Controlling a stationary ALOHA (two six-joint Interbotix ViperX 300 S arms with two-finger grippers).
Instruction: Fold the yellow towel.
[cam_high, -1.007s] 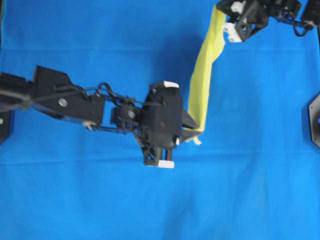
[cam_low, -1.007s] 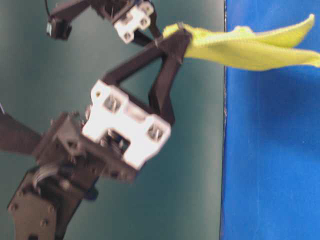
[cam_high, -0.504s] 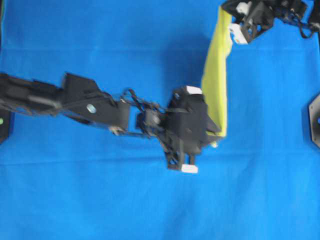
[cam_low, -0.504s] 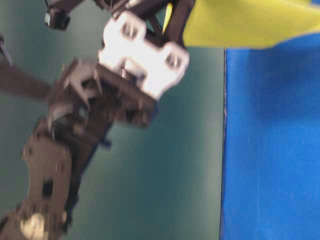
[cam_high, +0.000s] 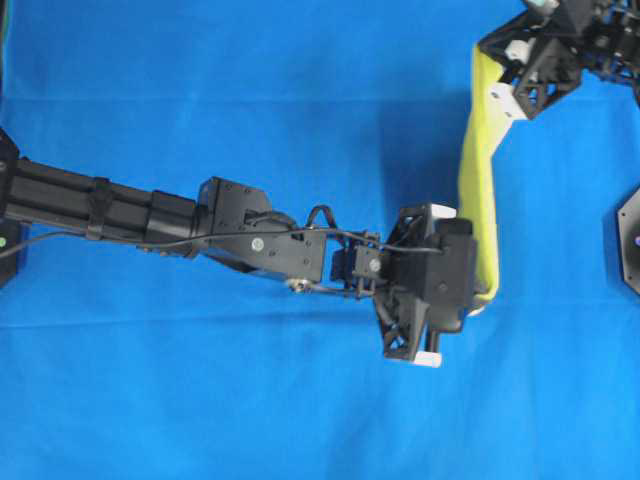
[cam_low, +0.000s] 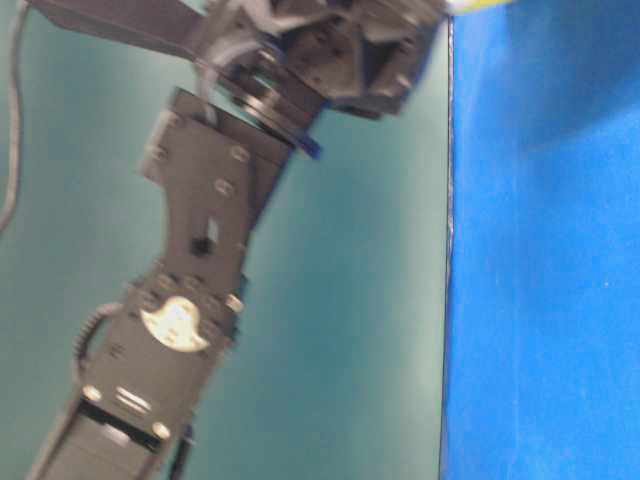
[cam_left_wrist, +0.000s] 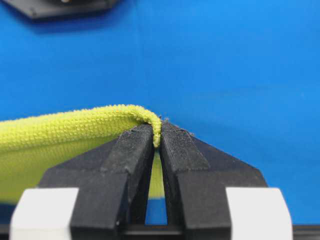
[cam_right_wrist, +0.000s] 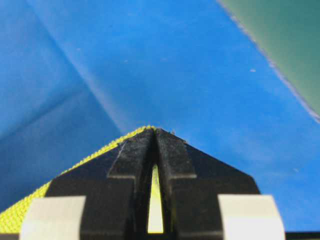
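Overhead view shows the left arm (cam_high: 150, 215) reaching in from the left side. Its left end effector (cam_high: 478, 290) sits right of the middle and is pinched tight on the bottom end of the yellow towel (cam_high: 478, 190). That towel hangs as a thin strip going up to the upper right corner. Up there the right end effector (cam_high: 497, 72) is pinched tight on the top end. Blue cloth (cam_high: 250, 400) covers the desk under it all. Left wrist view shows the black fingers (cam_left_wrist: 135, 150) squeezing the fuzzy hem.
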